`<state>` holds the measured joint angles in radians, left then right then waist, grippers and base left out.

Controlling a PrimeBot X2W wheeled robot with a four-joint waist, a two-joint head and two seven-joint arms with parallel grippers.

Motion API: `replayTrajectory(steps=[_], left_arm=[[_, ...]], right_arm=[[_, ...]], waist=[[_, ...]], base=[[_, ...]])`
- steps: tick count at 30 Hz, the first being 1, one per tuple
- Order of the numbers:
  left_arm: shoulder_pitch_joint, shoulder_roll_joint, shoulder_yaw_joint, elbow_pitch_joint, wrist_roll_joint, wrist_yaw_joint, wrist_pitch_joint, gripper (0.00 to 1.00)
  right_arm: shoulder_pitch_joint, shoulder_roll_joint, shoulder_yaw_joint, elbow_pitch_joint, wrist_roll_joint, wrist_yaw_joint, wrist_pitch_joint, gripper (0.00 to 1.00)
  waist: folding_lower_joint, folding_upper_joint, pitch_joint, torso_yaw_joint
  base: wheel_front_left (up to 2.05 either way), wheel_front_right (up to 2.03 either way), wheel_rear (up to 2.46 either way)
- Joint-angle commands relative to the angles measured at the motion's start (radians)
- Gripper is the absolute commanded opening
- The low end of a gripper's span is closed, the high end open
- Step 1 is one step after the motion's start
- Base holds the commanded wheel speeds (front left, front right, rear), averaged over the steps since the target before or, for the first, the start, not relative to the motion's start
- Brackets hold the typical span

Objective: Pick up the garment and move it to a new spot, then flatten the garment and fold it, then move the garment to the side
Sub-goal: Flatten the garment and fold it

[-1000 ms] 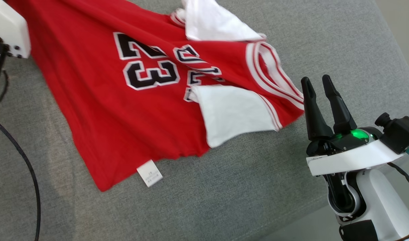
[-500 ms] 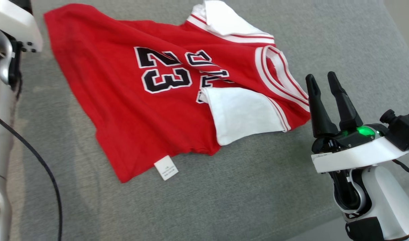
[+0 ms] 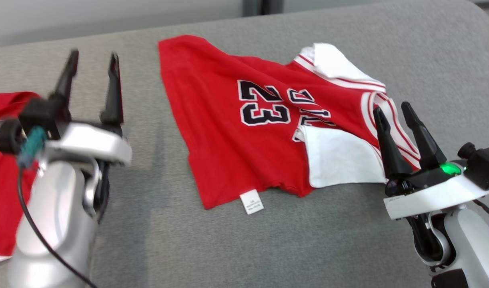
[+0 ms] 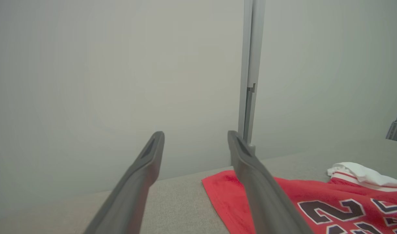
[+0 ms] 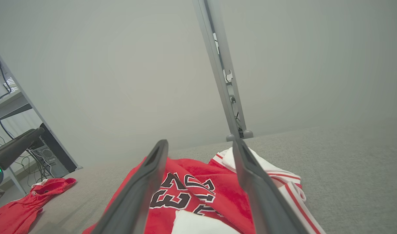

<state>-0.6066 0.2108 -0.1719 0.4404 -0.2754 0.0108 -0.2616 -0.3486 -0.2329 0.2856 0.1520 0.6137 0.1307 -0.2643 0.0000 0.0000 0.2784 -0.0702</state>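
The garment point(image 3: 244, 132), a red top with white trim, lies spread but rumpled on the grey padded surface point(image 3: 268, 248). It takes up the middle of the head view and reaches toward three o'clock.

At nine o'clock of that view a second red cloth point(image 3: 4, 188) lies at the surface's left edge, partly behind the left arm and well apart from the garment. Next, at about ten o'clock, stands the left gripper point(image 3: 94, 55), blurred. Its two dark fingers are spread wide with nothing between them. A black cable point(image 3: 32, 228) loops down beside its pale forearm toward seven o'clock. In the left wrist view those fingers point at a pale wall point(image 4: 88, 65) and a grey post point(image 4: 250, 74), with the garment's red corner low at five o'clock.

Bare grey surface separates this gripper from the garment's left edge. On the garment, a black number 23 point(image 3: 264, 107) edged in white sits near the centre. A small white label point(image 3: 251, 201) sticks out at the hem at six o'clock. A white sleeve point(image 3: 332, 60) is folded over at one o'clock, and a white panel point(image 3: 340, 160) lies toward four o'clock, with the striped collar point(image 3: 366, 105) above it.

At four o'clock the right gripper point(image 3: 391, 108) rises in front of the collar edge, fingers apart and empty. A green light point(image 3: 450, 168) glows at its base. Its tips do not touch the cloth.
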Motion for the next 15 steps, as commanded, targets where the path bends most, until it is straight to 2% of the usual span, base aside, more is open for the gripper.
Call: replayTrajectory(steps=[1,5,10,13,15], left_arm=[[0.046,-0.009,0.008,-0.031,0.002,0.009,-0.003,1.00],[0.189,-0.052,0.012,-0.114,0.003,0.018,-0.003,1.00],[0.293,-0.093,0.024,-0.154,0.000,0.021,-0.003,1.00],[0.315,-0.108,0.019,-0.158,0.004,0.014,-0.003,1.00],[0.333,-0.121,-0.010,-0.164,0.002,-0.019,-0.003,1.00]], right_arm=[[0.016,-0.012,0.000,0.007,-0.008,0.000,-0.002,1.00],[0.035,-0.013,-0.006,0.013,-0.009,0.000,-0.002,1.00],[0.053,-0.013,-0.010,0.016,-0.001,0.000,-0.002,1.00],[0.057,-0.016,-0.010,0.017,0.001,0.000,-0.002,1.00],[0.061,-0.016,-0.010,0.018,0.002,0.000,-0.002,1.00]], waist=[[0.0000,0.0000,-0.046,0.048],[0.0000,0.0000,-0.071,0.075],[0.0000,0.0000,-0.088,0.092],[0.0000,0.0000,-0.092,0.096],[0.0000,0.0000,-0.094,0.098]], base=[[0.00,0.00,0.00],[0.00,0.00,0.00],[0.00,0.00,0.00],[0.00,0.00,0.00],[0.00,0.00,0.00]])
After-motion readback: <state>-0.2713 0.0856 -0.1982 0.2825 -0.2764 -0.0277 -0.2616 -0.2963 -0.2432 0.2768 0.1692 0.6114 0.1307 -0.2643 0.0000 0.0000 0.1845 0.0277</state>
